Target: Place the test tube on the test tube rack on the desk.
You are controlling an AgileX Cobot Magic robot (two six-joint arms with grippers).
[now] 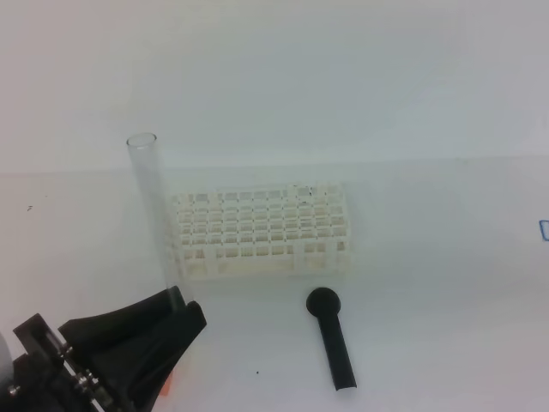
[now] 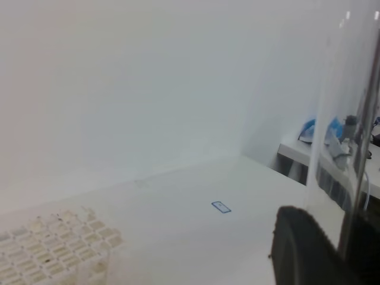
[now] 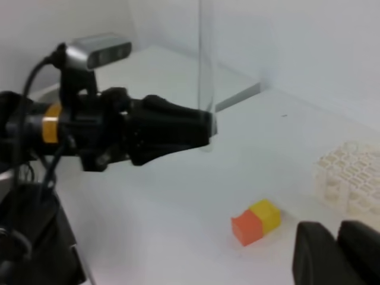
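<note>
your left end effector (image 1: 182, 302) is clamped on the lower end of the test tube (image 1: 153, 206), which stands almost upright, its open mouth at the top and raised off the tabletop (image 1: 446, 283). in the high view the tube sits at the left end of the test tube rack (image 1: 262, 230) and overlaps its left edge; you cannot tell from that view whether they touch. the right wrist view shows the same hold from the side, black fingers (image 3: 178, 124) pinched on the clear tube (image 3: 205, 71). your right end effector (image 3: 335, 252) shows only as two dark fingertips at the bottom of its own camera, with a narrow gap between them and nothing in it. a yellow-and-orange block (image 3: 256, 221) lies on the tabletop near those tips. a black round-headed stick (image 1: 331, 336) lies just in front of the rack.
</note>
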